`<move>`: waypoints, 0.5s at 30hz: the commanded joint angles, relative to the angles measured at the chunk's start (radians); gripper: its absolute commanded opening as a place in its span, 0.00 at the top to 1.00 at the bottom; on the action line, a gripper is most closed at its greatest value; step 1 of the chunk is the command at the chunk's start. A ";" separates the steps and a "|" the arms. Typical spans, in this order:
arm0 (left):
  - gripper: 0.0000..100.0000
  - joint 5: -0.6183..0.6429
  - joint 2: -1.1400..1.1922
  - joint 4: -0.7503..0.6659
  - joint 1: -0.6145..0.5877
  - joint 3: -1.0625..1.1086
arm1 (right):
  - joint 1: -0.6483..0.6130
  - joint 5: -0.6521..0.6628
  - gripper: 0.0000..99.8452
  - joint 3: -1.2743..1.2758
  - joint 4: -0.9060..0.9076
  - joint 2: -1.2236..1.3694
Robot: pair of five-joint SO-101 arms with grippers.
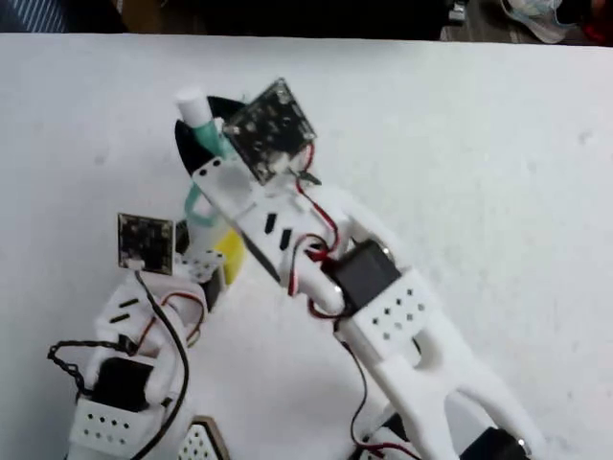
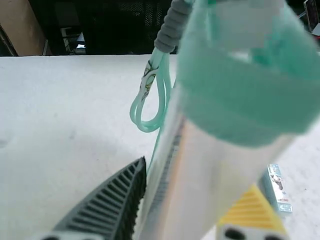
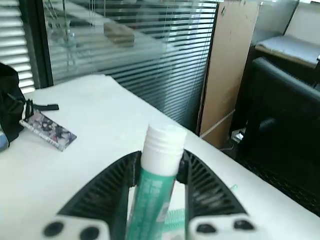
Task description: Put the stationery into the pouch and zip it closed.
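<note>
Stationery: a round green glue stick (image 3: 152, 200) with a white ribbed cap (image 3: 162, 142). The green body carried some white print which I could not read from where I stood.
Where it was: held off the white table (image 1: 479, 144), over its far left part, just beyond the mint end of a clear plastic pouch (image 2: 240, 100). If the two touched, I could not tell.
Its axis: the long axis ran in line with the right arm's fingers and slanted across the table. The capped end pointed away from that arm, toward the far left corner.
Right arm: the right gripper (image 3: 160, 159) was narrow. Its two black ribbed fingers (image 3: 107, 190) pressed on both sides of the green body, and the cap stood out past the fingertips.
Container: the pouch had a mint-green band along one end, a mint loop strap (image 2: 147, 107) and a grey zipper pull (image 2: 172, 25).
Its place: between the two arms, close in front of the left one, with its long side running from that arm toward the glue stick.
Left arm: the left gripper (image 2: 197, 175) was well open around the clear body of the pouch, with a dark grey ribbed finger (image 2: 117, 205) on one side and a yellow finger (image 2: 250, 212) on the other.
Nearby: a small flat packet with printed pictures (image 3: 48, 131) lay on the table, well apart from the glue stick.
</note>
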 commanded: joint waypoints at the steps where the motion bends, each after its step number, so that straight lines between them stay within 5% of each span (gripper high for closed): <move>1: 0.76 -0.011 -0.008 0.005 0.008 -0.051 | -0.002 0.014 0.98 -0.026 -0.035 0.018; 15: 0.77 0.021 -0.007 -0.003 -0.036 -0.054 | -0.007 0.012 0.98 0.087 -0.067 -0.048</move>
